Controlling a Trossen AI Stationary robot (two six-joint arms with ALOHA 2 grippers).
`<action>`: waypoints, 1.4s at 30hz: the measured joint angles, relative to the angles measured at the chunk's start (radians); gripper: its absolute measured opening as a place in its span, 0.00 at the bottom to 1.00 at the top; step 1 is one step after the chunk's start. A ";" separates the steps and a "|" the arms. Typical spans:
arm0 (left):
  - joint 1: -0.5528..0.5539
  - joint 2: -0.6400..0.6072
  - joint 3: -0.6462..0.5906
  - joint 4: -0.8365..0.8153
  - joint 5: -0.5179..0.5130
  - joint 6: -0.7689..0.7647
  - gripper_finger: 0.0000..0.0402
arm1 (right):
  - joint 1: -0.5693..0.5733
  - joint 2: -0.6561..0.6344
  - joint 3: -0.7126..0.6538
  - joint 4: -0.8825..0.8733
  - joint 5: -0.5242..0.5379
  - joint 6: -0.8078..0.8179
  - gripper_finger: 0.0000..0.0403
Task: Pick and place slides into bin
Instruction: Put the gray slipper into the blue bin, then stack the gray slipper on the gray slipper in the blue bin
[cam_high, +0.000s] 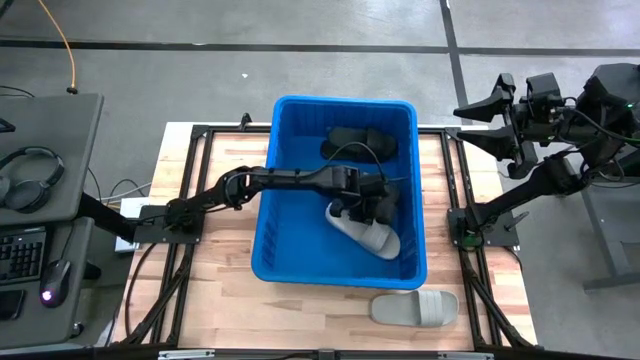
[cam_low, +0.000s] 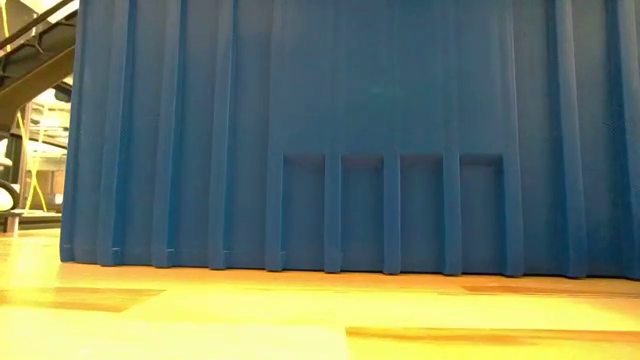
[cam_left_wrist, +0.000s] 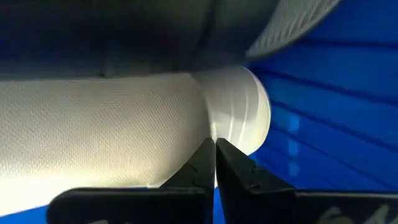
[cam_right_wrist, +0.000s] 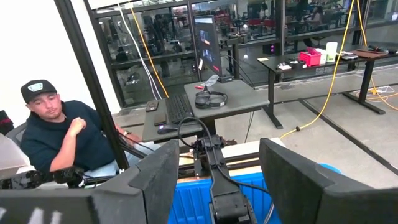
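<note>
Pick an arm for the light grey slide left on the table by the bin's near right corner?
Right. The light grey slide sandal lies on its side of the bright blue plastic bin; the right end effector is free, open. The left end effector is inside the bin.

Left wrist view only. Left gripper low in frame, both dark fingers drawn together, tips meeting with barely a seam between them. Tips sit right at the edge of a light grey slide, touching or just short of it; whether any of it is pinched between them cannot be told. Slide fills most of the frame: wide surface with fine dotted texture, ending in a smooth rounded end with faint ridges just above the fingertips. A second pale textured part runs off at the upper corner, dark shadow between. Bright blue ribbed wall of the bin behind and beside the slide.
</note>
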 joint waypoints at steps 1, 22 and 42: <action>0.000 0.000 0.000 0.002 -0.005 -0.015 0.00 | 0.000 0.000 0.000 0.000 0.000 0.000 0.52; -0.019 0.000 0.000 -0.031 0.047 -0.145 0.00 | 0.000 -0.002 0.000 -0.005 0.000 -0.003 0.52; -0.027 0.000 0.000 -0.033 0.151 -0.220 0.21 | 0.000 -0.003 0.000 -0.006 0.000 -0.026 0.52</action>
